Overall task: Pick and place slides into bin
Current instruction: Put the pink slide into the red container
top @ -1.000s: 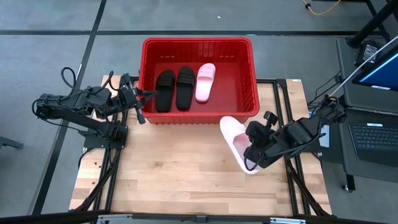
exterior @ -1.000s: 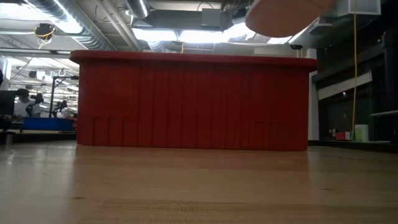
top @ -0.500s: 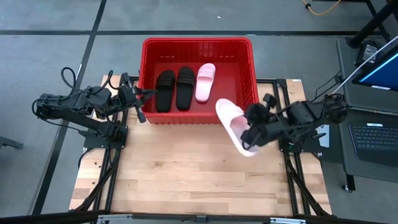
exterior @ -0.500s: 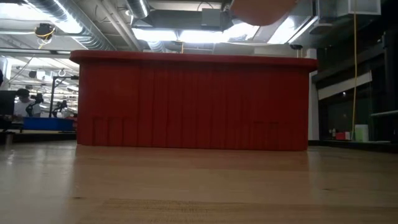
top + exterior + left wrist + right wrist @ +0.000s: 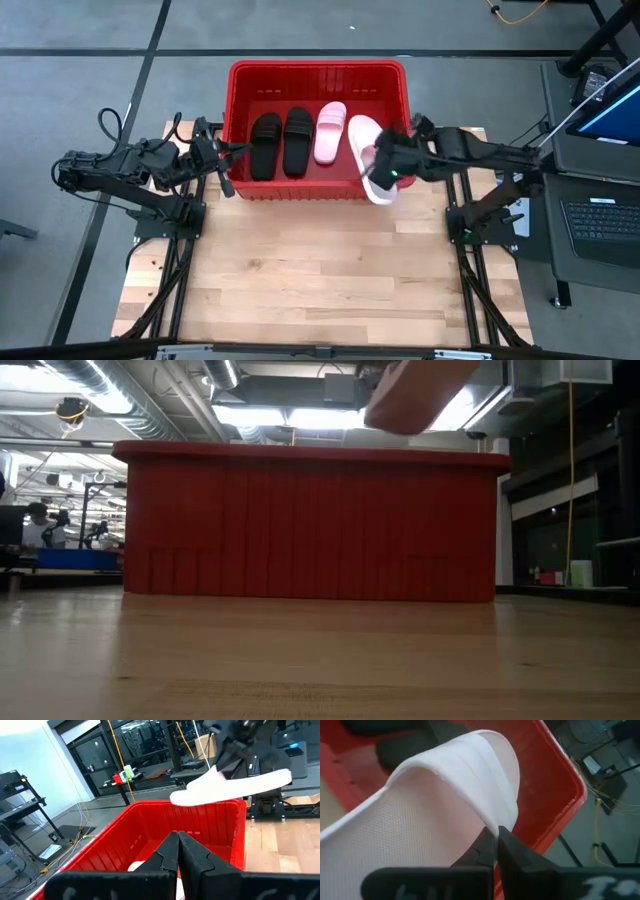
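The red bin (image 5: 404, 110) stands at the table's far edge. Inside it, two black slides (image 5: 281, 143) and a pale pink slide (image 5: 330, 131) lie side by side on its floor. My right gripper (image 5: 391, 172) is shut on a second pale pink slide (image 5: 366, 150), held above the bin's right part. This slide also shows above the rim in the low view (image 5: 415, 388) and in the left wrist view (image 5: 235, 787). My left gripper (image 5: 226, 158) hovers shut and holding nothing by the bin's left wall. My right gripper pinches the pink slide between its two fingers at one side of the wide strap (image 5: 509, 817), where the strap comes down to the sole. The fingers come from the table's right, slanting down. The slide is lifted clear and tilted, its near end (image 5: 382, 193) over the bin's near wall.
Bare bin floor (image 5: 390, 140) lies to the right of the pink slide in the bin. The wooden table top (image 5: 300, 270) in front of the bin holds nothing. A laptop (image 5: 600, 215) sits on a stand to the right of the table.
My right gripper has carried the pink slide from above the table's right side toward the far edge and leftward, to above the bin's right part. The slide has stayed clear and has turned about, so it lies more nearly in line with the slides in the bin.
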{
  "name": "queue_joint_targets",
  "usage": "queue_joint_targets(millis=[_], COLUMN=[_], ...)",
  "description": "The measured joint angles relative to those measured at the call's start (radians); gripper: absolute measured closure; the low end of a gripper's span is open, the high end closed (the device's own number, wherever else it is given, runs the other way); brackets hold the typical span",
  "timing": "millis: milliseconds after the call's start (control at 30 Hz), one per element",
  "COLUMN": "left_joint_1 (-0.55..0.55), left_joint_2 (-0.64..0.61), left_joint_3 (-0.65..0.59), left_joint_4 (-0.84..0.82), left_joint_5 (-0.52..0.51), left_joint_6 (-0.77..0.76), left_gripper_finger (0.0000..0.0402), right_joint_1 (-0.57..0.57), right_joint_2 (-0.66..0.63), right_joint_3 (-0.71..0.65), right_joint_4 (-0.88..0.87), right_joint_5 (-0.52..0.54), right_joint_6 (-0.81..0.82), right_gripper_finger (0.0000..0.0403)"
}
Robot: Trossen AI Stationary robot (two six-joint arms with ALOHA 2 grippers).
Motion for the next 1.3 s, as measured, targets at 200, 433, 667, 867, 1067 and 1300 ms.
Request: queue_joint_targets(millis=[200, 433, 667, 867, 1067, 1300], left_joint_1=[0.0, 0.0, 0.0, 0.0, 0.0, 0.0], left_joint_2=[0.0, 0.0, 0.0, 0.0, 0.0, 0.0], left_joint_3=[0.0, 0.0, 0.0, 0.0, 0.0, 0.0], left_joint_4=[-0.027, -0.068, -0.075, -0.077, -0.109, -0.123], left_joint_5=[-0.004, -0.011, -0.037, -0.038, -0.038, -0.036], left_joint_6=[-0.011, -0.052, -0.053, -0.052, -0.053, -0.053], left_gripper_finger=[0.0399, 0.0399, 0.0398, 0.0399, 0.0399, 0.0399], right_joint_1=[-0.124, -0.233, -0.338, -0.391, -0.426, -0.463], right_joint_2=[0.063, 0.128, 0.182, 0.219, 0.263, 0.305], right_joint_3=[0.009, 0.07, 0.099, 0.098, 0.097, 0.079], right_joint_4=[0.046, 0.048, 0.048, 0.062, 0.146, 0.147], right_joint_5=[-0.038, -0.057, -0.06, -0.064, -0.065, -0.066], right_joint_6=[-0.121, -0.193, -0.226, -0.247, -0.321, -0.328], right_gripper_finger=[0.0394, 0.0394, 0.0394, 0.0394, 0.0394, 0.0394])
